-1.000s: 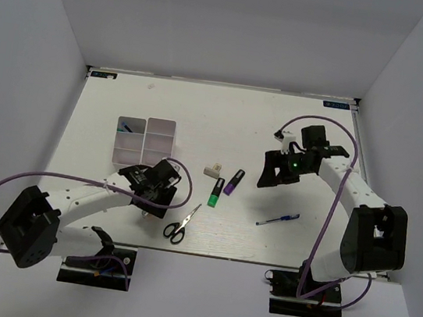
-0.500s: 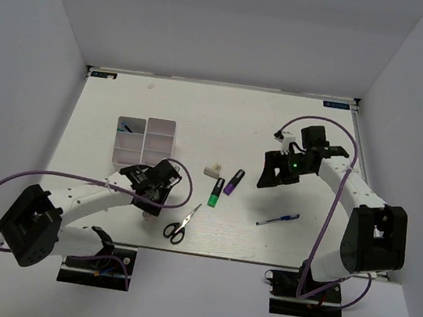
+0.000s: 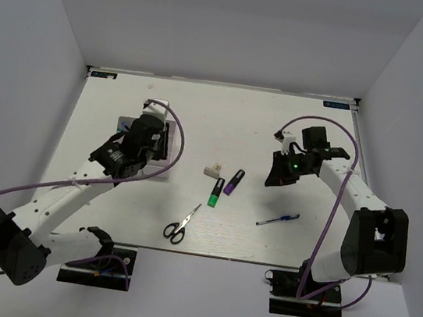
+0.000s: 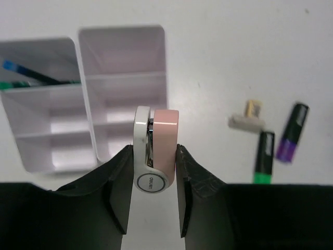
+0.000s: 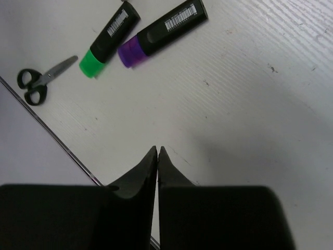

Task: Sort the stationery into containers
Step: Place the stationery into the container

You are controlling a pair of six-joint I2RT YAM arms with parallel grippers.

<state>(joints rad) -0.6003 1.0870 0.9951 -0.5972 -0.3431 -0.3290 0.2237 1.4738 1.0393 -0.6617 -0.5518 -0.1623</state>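
My left gripper (image 4: 153, 152) is shut on the small pink block (image 4: 165, 140), a pink and white piece held upright between the fingers. It hangs above the white compartment tray (image 4: 123, 78), over the near end of its right column. In the top view the left gripper (image 3: 151, 140) covers most of the tray (image 3: 122, 121). On the table lie the beige block (image 3: 212, 170), green highlighter (image 3: 215, 193), purple highlighter (image 3: 233, 182), scissors (image 3: 179, 225) and blue pen (image 3: 278, 219). My right gripper (image 5: 157, 150) is shut on nothing, above bare table right of the highlighters (image 5: 106, 41).
A blue-tipped pen (image 4: 23, 77) lies in the tray's far left compartment. The scissors (image 5: 41, 78) sit near the table's front edge (image 5: 52, 136). White walls enclose the table on three sides.
My left arm has carried the pink block from the table near the scissors up and back over the tray. My right gripper has closed from wide open to shut.
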